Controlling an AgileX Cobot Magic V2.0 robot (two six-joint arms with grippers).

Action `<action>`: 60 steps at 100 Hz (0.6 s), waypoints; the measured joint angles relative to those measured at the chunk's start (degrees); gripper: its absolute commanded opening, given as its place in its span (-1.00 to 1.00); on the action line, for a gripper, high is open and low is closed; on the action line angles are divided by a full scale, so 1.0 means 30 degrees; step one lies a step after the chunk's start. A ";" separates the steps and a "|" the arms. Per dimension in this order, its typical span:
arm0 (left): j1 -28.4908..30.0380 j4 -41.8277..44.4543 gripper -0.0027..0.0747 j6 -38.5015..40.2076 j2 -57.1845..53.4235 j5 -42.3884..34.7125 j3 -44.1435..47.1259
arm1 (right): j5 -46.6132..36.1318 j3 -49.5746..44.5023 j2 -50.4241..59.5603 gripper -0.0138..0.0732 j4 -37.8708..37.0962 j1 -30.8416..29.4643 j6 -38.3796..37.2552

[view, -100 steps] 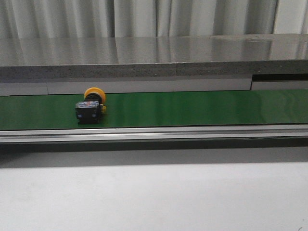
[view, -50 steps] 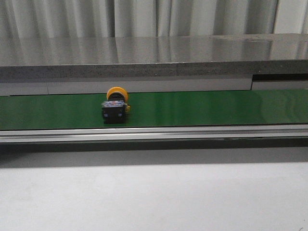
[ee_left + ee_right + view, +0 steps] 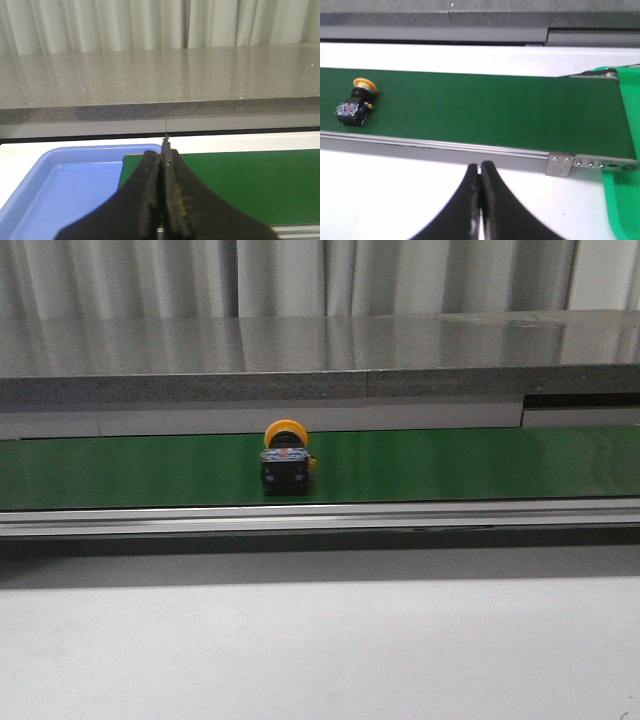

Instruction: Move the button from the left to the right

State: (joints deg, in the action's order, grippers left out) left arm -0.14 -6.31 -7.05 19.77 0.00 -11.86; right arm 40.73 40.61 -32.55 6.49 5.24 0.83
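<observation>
Front view: button body markings blurred, unreadable.

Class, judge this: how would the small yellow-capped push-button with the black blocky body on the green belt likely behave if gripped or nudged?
The yellow-capped, black-bodied push-button looks rigid, probably hard plastic, so it should not flex. Its blocky body lies flat on the green conveyor belt, so sliding seems likelier than rolling. The round cap might slip between fingers.

A long green conveyor belt runs across the white table, edged by a metal rail. The button lies on its side on the belt, yellow cap away from the rail. A blue tray abuts one belt end, a green tray the other.
</observation>
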 measured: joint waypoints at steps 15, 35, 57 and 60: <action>0.0000 0.0000 -0.99 0.0000 0.0000 0.0000 0.0000 | 0.0956 0.1186 -0.2499 -0.83 0.0043 0.0000 0.0000; 0.0000 0.0000 -0.99 0.0000 0.0000 0.0000 0.0000 | 0.1458 0.1268 -0.4082 -0.58 0.0206 0.0000 0.0000; 0.0000 0.0000 -0.99 0.0000 0.0000 0.0000 0.0000 | 0.1419 0.1283 -0.4313 0.61 0.0999 0.0000 0.0000; 0.0000 0.0000 -0.99 0.0000 0.0000 0.0000 0.0000 | 0.1270 0.1283 -0.4313 0.76 0.1161 0.0000 0.0000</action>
State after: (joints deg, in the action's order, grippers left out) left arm -0.14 -6.31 -7.05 19.77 0.00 -11.86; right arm 44.53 44.46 -45.49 9.97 5.24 0.83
